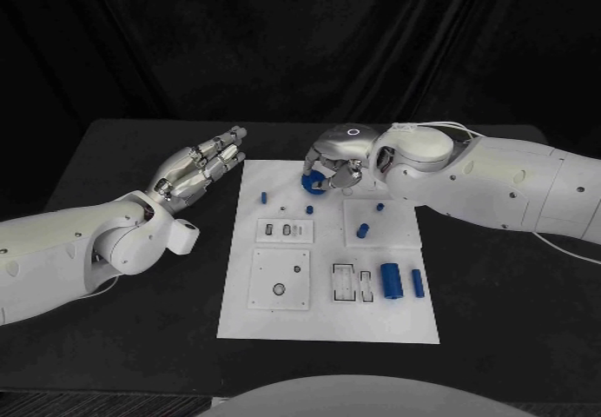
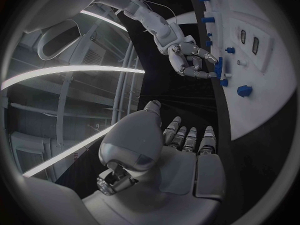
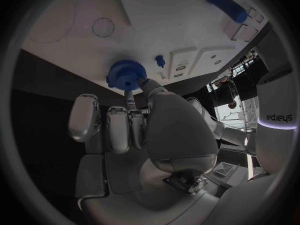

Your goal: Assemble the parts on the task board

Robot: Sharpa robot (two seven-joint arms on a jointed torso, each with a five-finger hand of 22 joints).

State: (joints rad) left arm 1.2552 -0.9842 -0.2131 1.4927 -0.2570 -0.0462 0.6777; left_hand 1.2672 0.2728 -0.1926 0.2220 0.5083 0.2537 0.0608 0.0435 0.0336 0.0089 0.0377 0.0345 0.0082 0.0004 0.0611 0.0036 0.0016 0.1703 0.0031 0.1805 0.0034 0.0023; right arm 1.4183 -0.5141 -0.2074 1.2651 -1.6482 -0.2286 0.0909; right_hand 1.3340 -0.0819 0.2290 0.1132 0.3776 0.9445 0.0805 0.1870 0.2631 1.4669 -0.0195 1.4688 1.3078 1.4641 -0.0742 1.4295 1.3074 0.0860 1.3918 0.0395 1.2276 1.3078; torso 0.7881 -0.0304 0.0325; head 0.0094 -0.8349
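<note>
The white task board [image 1: 328,321] lies in the middle of the black table. At its far edge my right hand [image 1: 336,163] pinches a blue gear [image 1: 313,182] between its fingertips. The right wrist view has the gear [image 3: 125,75] close over the board [image 3: 81,15], and I cannot tell whether it touches. My left hand [image 1: 198,170] hovers off the board's left side, fingers stretched out and holding nothing. In the left wrist view the left hand [image 2: 181,150] faces the right hand [image 2: 187,60] at the board's edge [image 2: 265,105].
Small blue pegs stand on the board: one [image 1: 264,197] at the upper left, one [image 1: 309,209] mid-board, one [image 1: 363,230] further right. A large blue cylinder [image 1: 391,280] and a thinner one [image 1: 417,282] lie at the lower right. Grey recessed plates [image 1: 280,278] lie on both halves of the board.
</note>
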